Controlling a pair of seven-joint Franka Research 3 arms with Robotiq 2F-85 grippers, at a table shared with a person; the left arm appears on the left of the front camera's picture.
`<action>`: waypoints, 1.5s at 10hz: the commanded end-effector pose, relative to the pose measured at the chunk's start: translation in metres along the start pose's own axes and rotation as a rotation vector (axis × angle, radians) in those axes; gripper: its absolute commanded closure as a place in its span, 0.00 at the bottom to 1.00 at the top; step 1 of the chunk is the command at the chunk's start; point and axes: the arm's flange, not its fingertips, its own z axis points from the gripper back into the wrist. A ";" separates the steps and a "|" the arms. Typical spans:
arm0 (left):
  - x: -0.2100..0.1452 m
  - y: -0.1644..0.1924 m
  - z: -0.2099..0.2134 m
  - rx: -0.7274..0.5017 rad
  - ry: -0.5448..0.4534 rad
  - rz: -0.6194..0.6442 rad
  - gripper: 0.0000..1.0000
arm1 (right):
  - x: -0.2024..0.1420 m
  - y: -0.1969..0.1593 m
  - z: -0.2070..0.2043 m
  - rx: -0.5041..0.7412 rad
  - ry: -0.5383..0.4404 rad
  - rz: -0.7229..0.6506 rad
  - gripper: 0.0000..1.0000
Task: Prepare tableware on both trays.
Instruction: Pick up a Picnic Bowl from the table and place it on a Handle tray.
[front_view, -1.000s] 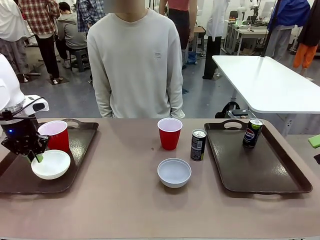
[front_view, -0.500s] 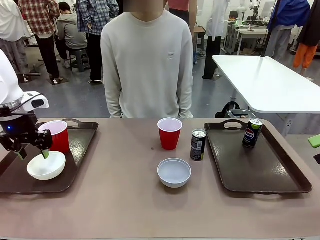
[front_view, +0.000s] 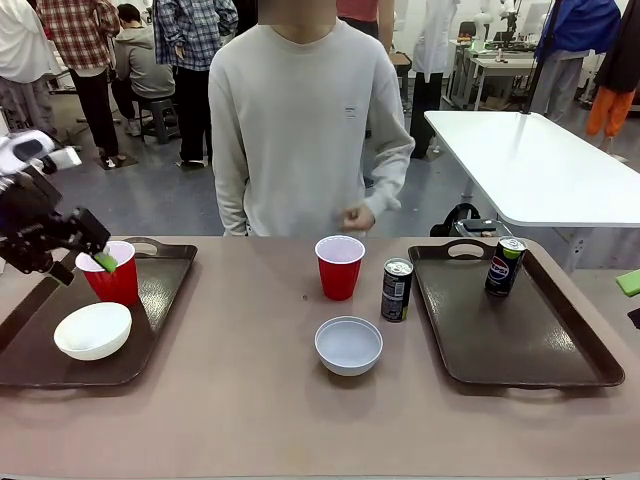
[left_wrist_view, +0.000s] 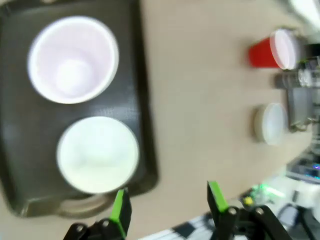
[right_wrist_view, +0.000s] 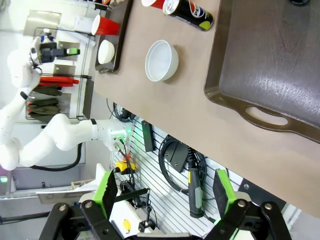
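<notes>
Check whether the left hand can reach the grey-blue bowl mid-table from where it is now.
Probably yes: the left hand hovers open and empty over the left tray, and only bare table lies between it and the grey-blue bowl.

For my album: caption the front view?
Open left gripper hovers over red plastic cup, white round bowl on dark brown tray.

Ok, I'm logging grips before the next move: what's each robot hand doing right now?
Left hand: open, holding nothing.
Right hand: open, holding nothing.
</notes>
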 end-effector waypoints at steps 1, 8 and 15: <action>-0.016 0.049 0.031 -0.339 0.002 0.034 0.20 | 0.002 -0.001 0.001 0.032 -0.009 0.017 0.00; -0.005 0.116 0.048 -0.562 0.015 0.191 0.20 | 0.002 -0.001 0.001 0.032 -0.009 0.017 0.00; -0.007 0.121 0.048 -0.536 0.022 0.240 0.20 | 0.035 0.130 -0.096 -0.621 0.198 -0.094 0.00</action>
